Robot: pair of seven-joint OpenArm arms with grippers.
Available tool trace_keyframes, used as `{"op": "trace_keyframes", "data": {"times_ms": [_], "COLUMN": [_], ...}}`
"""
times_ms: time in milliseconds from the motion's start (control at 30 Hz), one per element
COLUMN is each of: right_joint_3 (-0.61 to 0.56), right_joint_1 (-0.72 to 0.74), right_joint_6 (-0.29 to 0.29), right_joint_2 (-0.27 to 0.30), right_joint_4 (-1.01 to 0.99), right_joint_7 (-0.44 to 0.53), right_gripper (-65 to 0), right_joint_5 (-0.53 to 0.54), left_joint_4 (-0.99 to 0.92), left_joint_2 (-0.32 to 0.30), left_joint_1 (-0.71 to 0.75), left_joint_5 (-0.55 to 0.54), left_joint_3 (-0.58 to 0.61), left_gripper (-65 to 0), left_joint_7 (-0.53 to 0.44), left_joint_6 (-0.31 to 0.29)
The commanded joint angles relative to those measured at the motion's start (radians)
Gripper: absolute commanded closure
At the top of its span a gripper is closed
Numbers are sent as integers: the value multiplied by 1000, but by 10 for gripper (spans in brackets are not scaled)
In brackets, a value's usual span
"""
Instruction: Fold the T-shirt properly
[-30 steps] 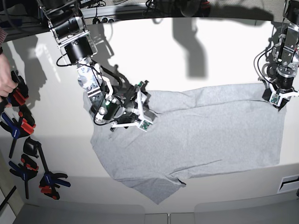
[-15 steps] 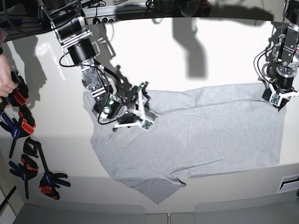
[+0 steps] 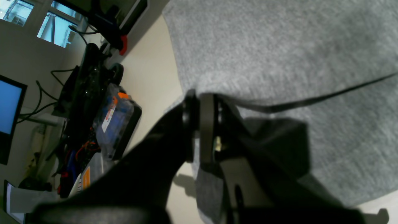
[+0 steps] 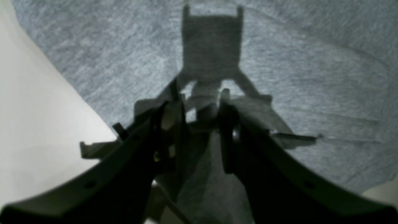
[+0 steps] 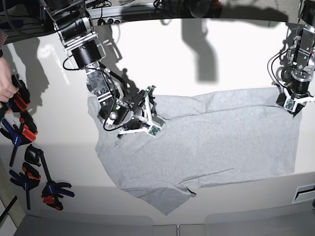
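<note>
The light grey T-shirt [image 5: 221, 137] lies spread on the white table [image 5: 197, 59], plain side up, with one sleeve pointing toward the front edge. My right gripper [image 5: 150, 120] rests low on the shirt's left part near its upper edge. In the right wrist view its jaws [image 4: 203, 112] stand partly apart, with a small raised ridge of grey cloth [image 4: 311, 62] between the fingertips. My left gripper [image 5: 294, 104] is at the shirt's far right upper corner. In the left wrist view it [image 3: 200, 102] is shut on the cloth [image 3: 279, 46], with the corner pinched between the pads.
Several black, blue and red spring clamps [image 5: 19, 132] lie along the table's left edge, more near the front left [image 5: 49, 189]. A person's hand [image 5: 6, 88] shows at the left border. A plastic box [image 3: 118, 124] and cables sit beyond the table's edge.
The right gripper's jaws have drawn closer together over the cloth, and its arm has shifted slightly. The left gripper and the shirt's right corner have stayed put.
</note>
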Motion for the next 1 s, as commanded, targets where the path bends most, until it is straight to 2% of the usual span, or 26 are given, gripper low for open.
{"op": "trace_keyframes", "data": {"times_ms": [0,100,200,367,467,867,967], "right_joint_3": [4,4,4,5,5,5,5], "right_joint_1": [28,27,28,30,33,93,116], "right_joint_6": [3,2,-18,-58,-58,-62,-66], "right_joint_2": [-3,-2,-2,-6,-23,-83,-86], "right_joint_4": [8,-1,-1,-1,1,1,1], "right_joint_7": [20,18,17,69,71,73,108], "right_gripper": [-172,-119,-3,0,0,0,0], "right_joint_5": [5,5,4,-53,-81,-81,-81], "left_joint_4": [11,11,11,11,11,11,11], "left_joint_2": [-25,-25,-25,-25,-25,-25,-25], "left_joint_1": [-13,-13,-13,-13,-13,-13,-13], "left_joint_5": [3,3,3,3,3,3,3], "left_joint_3": [-11,-11,-11,-11,-11,-11,-11], "left_gripper": [0,0,0,0,0,0,0], "left_joint_7": [-20,-19,-20,-20,-20,-20,-19], "left_joint_6": [11,11,11,11,11,11,11]}}
